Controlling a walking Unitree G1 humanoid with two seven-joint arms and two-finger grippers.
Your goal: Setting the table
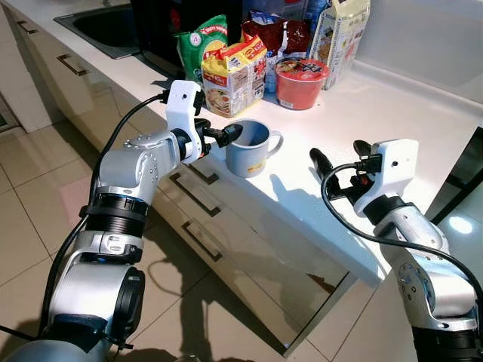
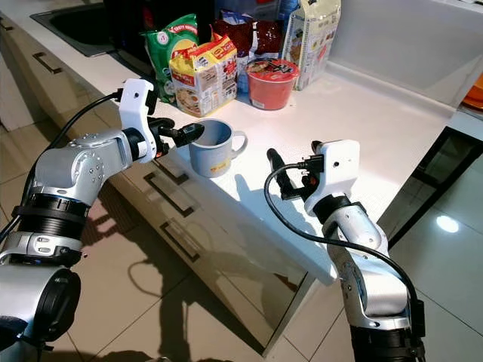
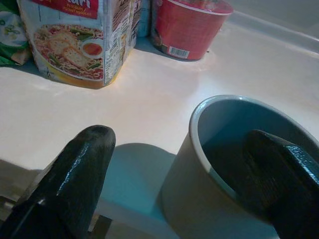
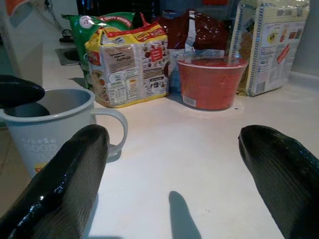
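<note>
One pale grey ceramic mug [image 1: 253, 148] with a single loop handle stands upright on the white countertop [image 1: 392, 113], close to its near edge, handle turned to the right; the left gripper [image 3: 184, 174] straddles the mug's left wall, one black finger [image 3: 279, 179] dipping inside the rim and the other finger [image 3: 75, 179] outside it over the counter, so the claw stands spread around the wall and not pressed onto it. The right gripper [image 4: 172, 169] hovers low over the counter to the right of the mug and apart from it, its two fingers held wide with nothing between them.

Farther back on the counter stand the groceries: one red round instant-noodle cup [image 1: 300, 83], just beyond the mug and to its right; one yellow multipack of noodles [image 1: 232, 74] upright behind the mug; one green crinkled snack bag [image 1: 198, 41] behind and left of the yellow pack; one dark red foil bag [image 1: 273, 34] behind the cup; one tall pale printed box [image 1: 339, 34] at the far right of the group. One dark sink [image 1: 106, 26] lies at the far left; three bar handles [image 1: 195, 194] show on the white drawer fronts below the counter, and two more [image 1: 72, 65] farther left; tan floor tiles [image 1: 30, 204] lie beneath.
</note>
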